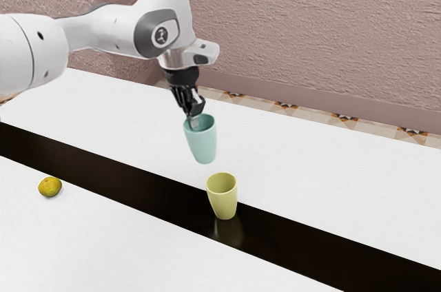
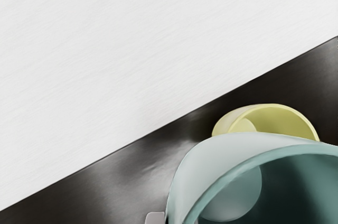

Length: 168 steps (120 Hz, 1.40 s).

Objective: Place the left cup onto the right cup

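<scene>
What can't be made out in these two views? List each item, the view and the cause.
1. Wrist view: the teal cup has much of its rim and wall cut off by the picture's edges.
2. Wrist view: the yellow cup is hidden in its lower part behind the teal cup.
3. Exterior view: the gripper has its fingertips partly hidden by the teal cup's rim.
4. Exterior view: the small yellow fruit is too small to identify.

The lifted cup (image 1: pixel 203 142) hangs above and beside the standing cup (image 1: pixel 222 197) on the table (image 1: pixel 344 168).
</scene>
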Each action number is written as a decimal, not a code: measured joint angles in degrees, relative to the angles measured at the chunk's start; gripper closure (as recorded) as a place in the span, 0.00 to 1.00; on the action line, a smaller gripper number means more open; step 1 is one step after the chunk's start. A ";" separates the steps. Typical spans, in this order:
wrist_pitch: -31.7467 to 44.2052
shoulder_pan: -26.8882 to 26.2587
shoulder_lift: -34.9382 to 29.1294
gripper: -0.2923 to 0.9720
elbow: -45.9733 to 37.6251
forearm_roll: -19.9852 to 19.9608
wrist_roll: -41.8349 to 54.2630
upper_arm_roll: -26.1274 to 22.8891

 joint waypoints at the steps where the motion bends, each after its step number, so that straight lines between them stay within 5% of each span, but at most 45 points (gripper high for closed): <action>1: 0.06 -0.11 0.06 0.85 0.01 0.00 0.00 0.01; 52: 2.57 -4.54 1.66 0.85 -0.03 -0.07 -0.01 -0.05; 168: 4.86 -4.42 0.56 0.85 -4.40 0.01 -0.46 0.05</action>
